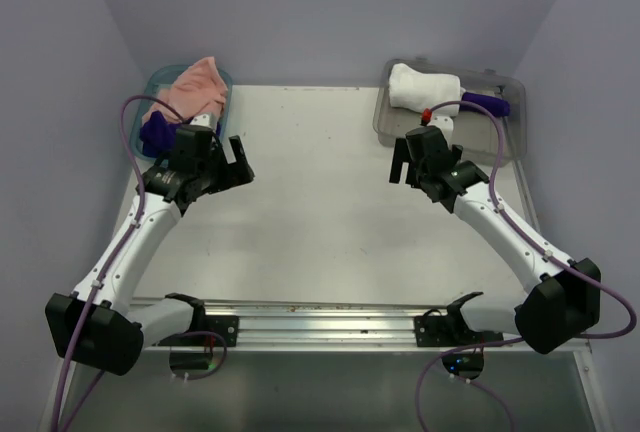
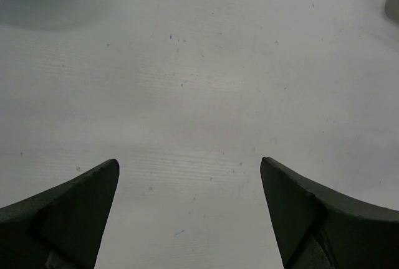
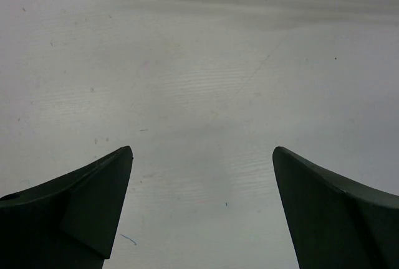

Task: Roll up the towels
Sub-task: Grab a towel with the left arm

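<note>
- Both my hands hang empty over the bare middle of the table (image 1: 320, 222). The left hand (image 1: 234, 162) has its fingers spread wide, and so does the right hand (image 1: 401, 166).
- Each wrist view shows only white tabletop between the dark fingertips: nothing in the left hand (image 2: 189, 166), nothing in the right hand (image 3: 202, 154).
- The salmon pink towel (image 1: 197, 87) lies heaped in the teal tub (image 1: 226, 80) at the far left corner, with a dark purple towel (image 1: 156, 132) bunched under it.
- A white towel (image 1: 420, 87) sits in the clear grey tray (image 1: 512, 147) at the far right, apparently rolled. A dark purple piece (image 1: 487, 104) lies just beside it; it seems to be a rolled cloth too.
- No green towel shows.
- By my reading, I stand between towels: two seem done, the tub's pair not yet begun.
- The next move calls for my left hand to reach back into the tub, pinch the pink towel on top, and draw it onto the open table to spread flat for rolling.
</note>
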### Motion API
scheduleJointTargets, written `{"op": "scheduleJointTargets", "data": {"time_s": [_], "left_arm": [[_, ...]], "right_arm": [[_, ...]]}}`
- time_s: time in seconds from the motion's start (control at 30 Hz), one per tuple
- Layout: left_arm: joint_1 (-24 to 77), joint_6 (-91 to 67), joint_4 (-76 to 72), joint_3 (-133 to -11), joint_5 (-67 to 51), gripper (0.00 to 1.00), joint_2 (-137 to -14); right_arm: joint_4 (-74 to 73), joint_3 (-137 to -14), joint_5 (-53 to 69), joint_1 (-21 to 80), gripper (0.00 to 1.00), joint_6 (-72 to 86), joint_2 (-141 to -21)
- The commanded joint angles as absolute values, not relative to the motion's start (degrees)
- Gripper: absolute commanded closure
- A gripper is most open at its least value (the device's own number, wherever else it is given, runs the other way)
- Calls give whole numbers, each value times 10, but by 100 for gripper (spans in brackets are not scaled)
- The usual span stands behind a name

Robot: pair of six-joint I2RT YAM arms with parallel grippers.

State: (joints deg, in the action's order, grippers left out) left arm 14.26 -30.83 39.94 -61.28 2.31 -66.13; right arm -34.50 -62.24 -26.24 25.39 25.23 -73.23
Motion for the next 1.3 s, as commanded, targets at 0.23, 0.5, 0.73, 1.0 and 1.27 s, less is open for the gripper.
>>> {"op": "scheduleJointTargets", "data": {"time_s": [0.23, 0.5, 0.73, 1.0, 1.27], "left_arm": [[140, -327, 410, -660, 133, 2, -700], [114, -331, 476, -794, 214, 9, -826], [58, -326, 488, -903, 241, 20, -931], [26, -308, 497, -996, 308, 20, -1082], [0, -287, 432, -988, 253, 58, -1131]], "right_arm": [[-332, -610, -276, 255, 2, 236, -704], [-313, -582, -249, 254, 2, 233, -678], [-276, -577, -183, 254, 1, 255, -671], [-269, -574, -175, 254, 2, 257, -679], [-270, -563, -174, 254, 2, 260, -673]]}}
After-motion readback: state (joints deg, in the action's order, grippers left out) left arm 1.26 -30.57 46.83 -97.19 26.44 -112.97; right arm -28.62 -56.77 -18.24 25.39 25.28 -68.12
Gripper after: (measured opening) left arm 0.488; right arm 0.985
